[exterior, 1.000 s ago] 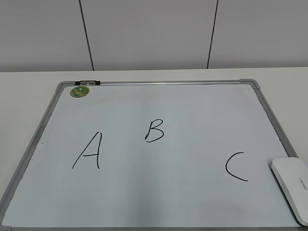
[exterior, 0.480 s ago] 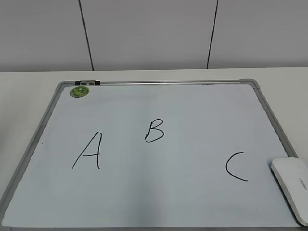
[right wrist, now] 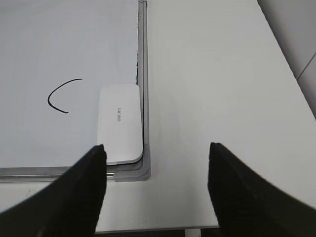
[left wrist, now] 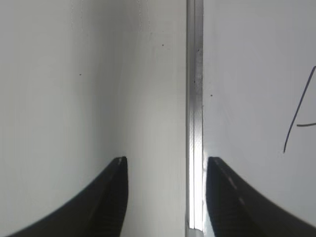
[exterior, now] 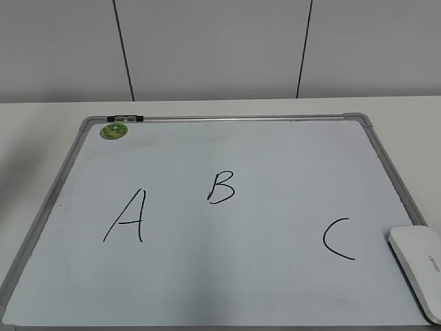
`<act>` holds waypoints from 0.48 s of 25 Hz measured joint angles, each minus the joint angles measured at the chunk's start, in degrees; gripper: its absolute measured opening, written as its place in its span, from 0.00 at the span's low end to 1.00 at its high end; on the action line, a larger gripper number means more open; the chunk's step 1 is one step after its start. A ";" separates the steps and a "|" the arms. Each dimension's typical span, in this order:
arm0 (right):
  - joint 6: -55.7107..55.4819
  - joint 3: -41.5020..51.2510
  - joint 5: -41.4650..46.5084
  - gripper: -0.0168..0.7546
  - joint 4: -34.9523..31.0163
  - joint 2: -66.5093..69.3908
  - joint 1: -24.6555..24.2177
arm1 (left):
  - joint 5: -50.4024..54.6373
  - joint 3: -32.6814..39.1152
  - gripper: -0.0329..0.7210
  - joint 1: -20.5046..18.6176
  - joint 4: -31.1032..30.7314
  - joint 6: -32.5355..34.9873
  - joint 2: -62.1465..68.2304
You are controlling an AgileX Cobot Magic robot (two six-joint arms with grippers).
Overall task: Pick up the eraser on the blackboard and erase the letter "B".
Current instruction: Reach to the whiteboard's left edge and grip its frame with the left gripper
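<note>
The blackboard (exterior: 275,158) is a white dry-erase board with a grey frame, lying flat on the table. It carries a black "A" (exterior: 126,216), the letter "B" (exterior: 221,187) and a "C" (exterior: 337,238). The eraser (exterior: 417,266) is a white rounded block at the board's near right corner; the right wrist view shows it (right wrist: 120,123) against the frame. My right gripper (right wrist: 157,148) is open and empty, above the table just off that corner. My left gripper (left wrist: 165,160) is open and empty, above the board's left frame edge (left wrist: 195,98). Neither gripper shows in the exterior view.
A small round green magnet (exterior: 114,130) sits at the board's far left corner beside a black clip (exterior: 125,118). White table (right wrist: 222,74) extends to the right of the board, with its near edge just below my right gripper. A panelled wall stands behind.
</note>
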State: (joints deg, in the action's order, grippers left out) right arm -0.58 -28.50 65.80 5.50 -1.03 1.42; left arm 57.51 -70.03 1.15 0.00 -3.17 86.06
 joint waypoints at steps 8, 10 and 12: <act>0.00 0.00 0.00 0.65 0.00 0.00 0.00 | -0.93 -9.00 0.53 0.00 4.83 4.11 15.08; 0.00 0.00 0.00 0.65 0.00 0.00 0.00 | -0.93 -11.19 0.53 0.00 4.92 4.46 18.31; 0.00 0.00 0.00 0.65 0.00 0.00 0.00 | -0.93 -12.97 0.53 0.35 4.81 4.59 20.94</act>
State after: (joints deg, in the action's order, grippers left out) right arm -0.58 -28.50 65.80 5.50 -1.03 1.42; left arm 56.59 -83.01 1.50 4.81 1.42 107.00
